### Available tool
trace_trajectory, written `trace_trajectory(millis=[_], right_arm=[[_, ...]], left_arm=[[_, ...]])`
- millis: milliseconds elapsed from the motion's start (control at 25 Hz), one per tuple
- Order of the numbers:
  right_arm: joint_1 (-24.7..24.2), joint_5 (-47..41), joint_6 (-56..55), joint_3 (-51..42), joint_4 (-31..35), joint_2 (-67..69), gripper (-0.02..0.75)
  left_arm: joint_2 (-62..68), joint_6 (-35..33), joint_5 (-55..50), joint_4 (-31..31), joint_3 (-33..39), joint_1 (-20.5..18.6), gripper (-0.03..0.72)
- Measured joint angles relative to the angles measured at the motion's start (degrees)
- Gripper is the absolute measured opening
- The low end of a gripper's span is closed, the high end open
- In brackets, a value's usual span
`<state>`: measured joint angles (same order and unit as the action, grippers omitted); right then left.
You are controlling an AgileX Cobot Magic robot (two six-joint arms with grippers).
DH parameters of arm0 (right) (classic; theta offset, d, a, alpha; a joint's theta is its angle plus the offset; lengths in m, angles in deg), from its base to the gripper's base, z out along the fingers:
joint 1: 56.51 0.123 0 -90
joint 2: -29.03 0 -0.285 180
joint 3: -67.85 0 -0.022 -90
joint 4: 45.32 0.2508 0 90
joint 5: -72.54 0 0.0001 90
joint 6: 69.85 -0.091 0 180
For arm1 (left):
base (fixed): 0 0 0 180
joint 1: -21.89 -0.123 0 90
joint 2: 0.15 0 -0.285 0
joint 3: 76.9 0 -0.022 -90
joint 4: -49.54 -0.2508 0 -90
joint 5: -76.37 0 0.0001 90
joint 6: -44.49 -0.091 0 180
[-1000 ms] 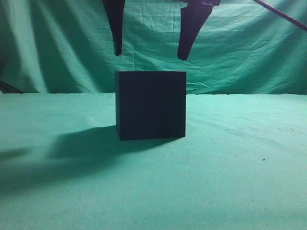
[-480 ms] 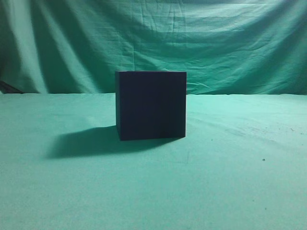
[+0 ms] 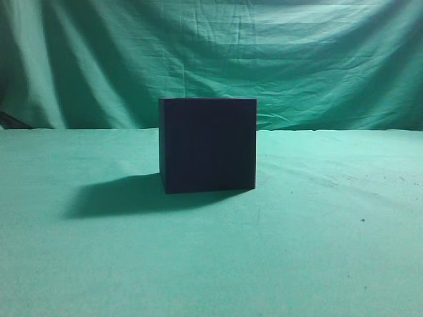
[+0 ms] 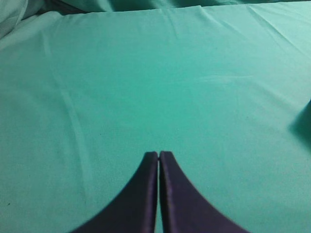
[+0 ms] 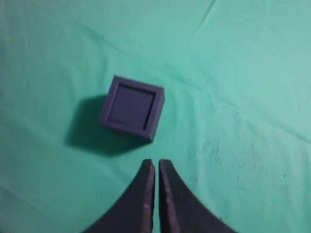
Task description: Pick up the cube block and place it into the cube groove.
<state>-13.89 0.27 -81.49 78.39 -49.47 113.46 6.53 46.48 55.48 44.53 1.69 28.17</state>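
The large dark navy box [image 3: 207, 145] stands alone at the middle of the green table in the exterior view. In the right wrist view I see it from above [image 5: 111, 99], with a square inset [image 5: 131, 106] in its purple top. I cannot tell whether that square is the cube block's top face or an empty groove. No separate cube block shows in any view. My right gripper [image 5: 156, 161] is shut and empty, high above the table just in front of the box. My left gripper [image 4: 159, 153] is shut and empty over bare cloth.
Green cloth [image 3: 317, 231] covers the table and hangs as a backdrop [image 3: 317, 59] behind the box. The box throws a shadow [image 3: 119, 195] to its left. No arm shows in the exterior view.
One second ago two open fingers hung just above the box in the exterior view. They have left that view. The box has not moved.
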Motion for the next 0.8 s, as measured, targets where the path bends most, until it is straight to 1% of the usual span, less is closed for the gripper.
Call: trace_trajectory(millis=[40,160,400,480,600,800], right_arm=[[0.0,0.0,0.0,-4.2,0.0,-4.3,0.000],[0.0,0.8,0.0,-11.0,0.1,-11.3,0.000],[0.0,12.0,0.3,-24.5,1.6,-26.7,0.000],[0.0,14.2,1.0,-28.5,1.7,-32.0,0.000],[0.0,14.3,1.8,-31.8,1.8,-38.5,0.000],[0.0,9.8,5.1,-33.0,0.7,-44.2,0.000]], left_arm=[[0.0,0.0,0.0,0.0,0.0,0.0,0.000],[0.0,0.0,0.0,0.0,0.0,0.0,0.000],[0.0,0.0,0.0,0.0,0.0,0.0,0.000],[0.0,0.0,0.0,0.0,0.0,0.0,0.000],[0.0,0.0,0.0,0.0,0.0,0.0,0.000],[0.0,0.0,0.0,0.0,0.0,0.0,0.000]])
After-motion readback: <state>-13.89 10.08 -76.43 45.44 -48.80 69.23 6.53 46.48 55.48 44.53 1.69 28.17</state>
